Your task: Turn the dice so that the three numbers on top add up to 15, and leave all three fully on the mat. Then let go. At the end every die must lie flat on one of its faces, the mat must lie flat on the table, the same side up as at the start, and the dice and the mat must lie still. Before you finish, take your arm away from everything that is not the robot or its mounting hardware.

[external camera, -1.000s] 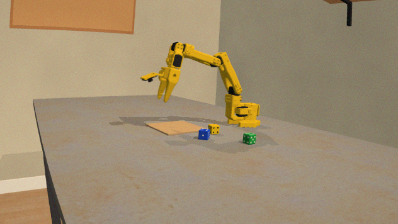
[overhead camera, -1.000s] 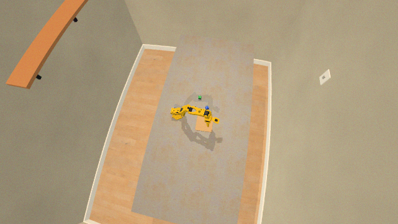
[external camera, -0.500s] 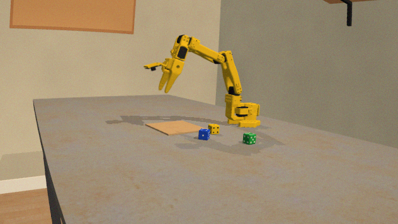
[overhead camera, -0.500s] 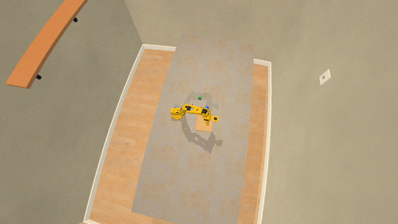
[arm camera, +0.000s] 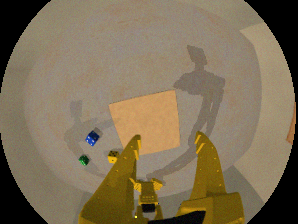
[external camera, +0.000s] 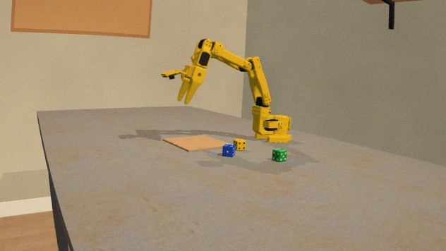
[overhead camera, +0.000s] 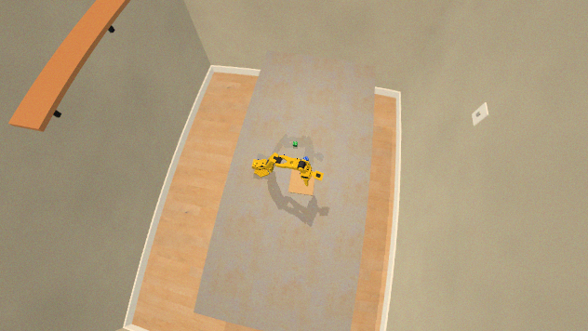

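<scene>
The tan mat [external camera: 195,142] lies flat on the grey table; it also shows in the overhead view [overhead camera: 301,183] and in the wrist view [arm camera: 147,124]. A blue die [external camera: 228,150] and a yellow die [external camera: 240,144] sit close together on the table just off the mat's near right corner. A green die [external camera: 279,155] sits further right, near the arm's base. In the wrist view the blue die [arm camera: 92,139], green die [arm camera: 83,160] and yellow die [arm camera: 113,156] lie left of the mat. My gripper [external camera: 183,100] hangs high above the mat's far side, partly open and empty [arm camera: 168,141].
The arm's base [external camera: 272,128] stands on the table behind the green die. The table's left edge [external camera: 46,155] drops to the floor. A wooden shelf [overhead camera: 60,60] is on the wall, far from the work area.
</scene>
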Controlling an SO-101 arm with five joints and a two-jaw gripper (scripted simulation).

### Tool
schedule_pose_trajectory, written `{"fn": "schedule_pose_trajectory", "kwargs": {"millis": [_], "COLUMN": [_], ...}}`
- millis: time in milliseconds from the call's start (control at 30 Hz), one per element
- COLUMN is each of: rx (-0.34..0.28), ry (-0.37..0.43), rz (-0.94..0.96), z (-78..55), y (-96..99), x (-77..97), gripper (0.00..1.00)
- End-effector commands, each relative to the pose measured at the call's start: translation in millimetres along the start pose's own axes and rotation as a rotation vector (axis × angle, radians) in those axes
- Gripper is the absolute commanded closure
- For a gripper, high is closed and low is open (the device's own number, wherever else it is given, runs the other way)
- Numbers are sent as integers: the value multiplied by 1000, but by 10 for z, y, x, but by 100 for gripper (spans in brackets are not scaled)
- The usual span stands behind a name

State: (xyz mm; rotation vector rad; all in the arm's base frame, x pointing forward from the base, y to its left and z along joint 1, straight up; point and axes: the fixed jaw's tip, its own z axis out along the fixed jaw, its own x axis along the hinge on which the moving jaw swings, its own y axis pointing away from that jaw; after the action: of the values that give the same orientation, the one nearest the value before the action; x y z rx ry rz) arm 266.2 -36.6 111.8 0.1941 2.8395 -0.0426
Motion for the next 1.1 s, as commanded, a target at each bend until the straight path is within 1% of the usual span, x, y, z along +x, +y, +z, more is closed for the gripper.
{"fn": "schedule_pose_trajectory", "kwargs": {"millis": [0,133,233,333,433,467,533,633,700,800,867,933,1067], "rx": [2,-5,-20,-33,-34,-33,-33,-22,-10,9,18,23,24], "ry": [-51,-32,13,87,178,197,197,250,280,312,325,331,333], "rz": [17,19,25,34,42,45,45,51,55,57,59,59,59], "z": [-128,-116,-90,-54,-20,-6,-6,30,50,73,83,87,89], "y": [-19,38,173,372,584,652,652,825,905,975,997,1008,1011], "x": [-33,3,98,272,520,595,595,835,988,1171,1248,1290,1303], "gripper": [67,67,67,67,68,68,68,68,68,68,68,69,69]}}
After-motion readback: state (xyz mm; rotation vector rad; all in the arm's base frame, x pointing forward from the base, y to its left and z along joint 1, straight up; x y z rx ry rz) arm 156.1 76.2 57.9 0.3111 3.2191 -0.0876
